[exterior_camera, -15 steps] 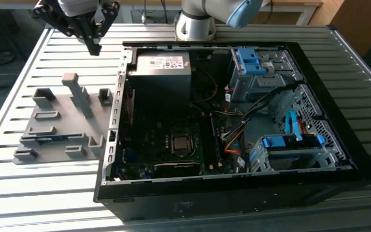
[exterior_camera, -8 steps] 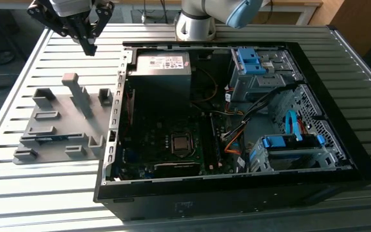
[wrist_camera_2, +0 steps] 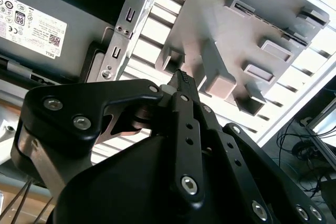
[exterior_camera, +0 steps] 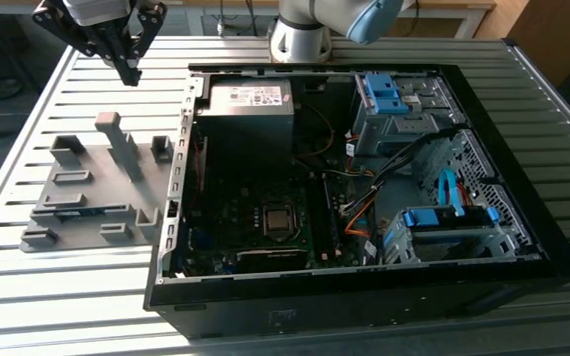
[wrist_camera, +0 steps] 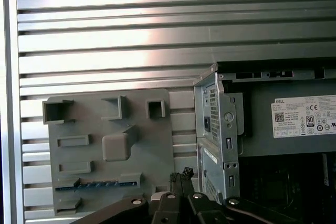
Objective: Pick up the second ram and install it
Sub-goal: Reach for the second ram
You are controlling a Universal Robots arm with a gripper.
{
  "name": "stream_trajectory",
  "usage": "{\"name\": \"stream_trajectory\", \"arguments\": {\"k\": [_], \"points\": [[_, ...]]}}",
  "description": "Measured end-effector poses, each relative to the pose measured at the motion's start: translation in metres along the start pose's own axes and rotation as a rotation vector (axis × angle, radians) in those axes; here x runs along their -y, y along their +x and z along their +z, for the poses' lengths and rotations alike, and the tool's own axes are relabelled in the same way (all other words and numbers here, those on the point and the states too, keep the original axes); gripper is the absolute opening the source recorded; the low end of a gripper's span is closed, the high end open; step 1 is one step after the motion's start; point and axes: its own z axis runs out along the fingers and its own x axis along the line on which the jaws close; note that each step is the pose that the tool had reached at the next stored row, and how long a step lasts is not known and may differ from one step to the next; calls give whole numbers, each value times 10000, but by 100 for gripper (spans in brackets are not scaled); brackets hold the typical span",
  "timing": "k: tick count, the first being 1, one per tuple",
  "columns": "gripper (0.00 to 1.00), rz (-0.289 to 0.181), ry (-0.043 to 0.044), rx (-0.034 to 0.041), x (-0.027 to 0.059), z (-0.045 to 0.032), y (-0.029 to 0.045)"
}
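While the second ram (wrist_camera: 97, 184) sits in a long slot of the grey holder (wrist_camera: 152, 150), none of the task shows as done. In the first wrist view the stick is a thin blue-green strip with a row of dark chips, lodged near one end of the holder with nothing touching it. The claw (exterior_camera: 130, 74) hangs in the air above the holder, clear of it and of its upright posts. Its two fingers are drawn together to a single point with nothing between them. In the exterior view it seems nearer the end of the holder away from the stick, though the wrist views make that hard to settle. The computer case (exterior_camera: 315, 293) lies open just beside the holder on the slatted table (exterior_camera: 67, 297), and its green board (exterior_camera: 235, 222) is exposed. Whether another stick already stands in the board's slots cannot be told. By this judgement the work is at its very start: reaching the stick, gripping it, lifting it out of the holder, carrying it over and pressing it into a slot are all left to do.
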Motion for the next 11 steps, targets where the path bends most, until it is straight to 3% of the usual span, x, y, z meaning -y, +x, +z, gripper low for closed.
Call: {"name": "stream_trajectory", "arguments": {"k": [11], "points": [[11,-1,0,0,4,1,52]]}}
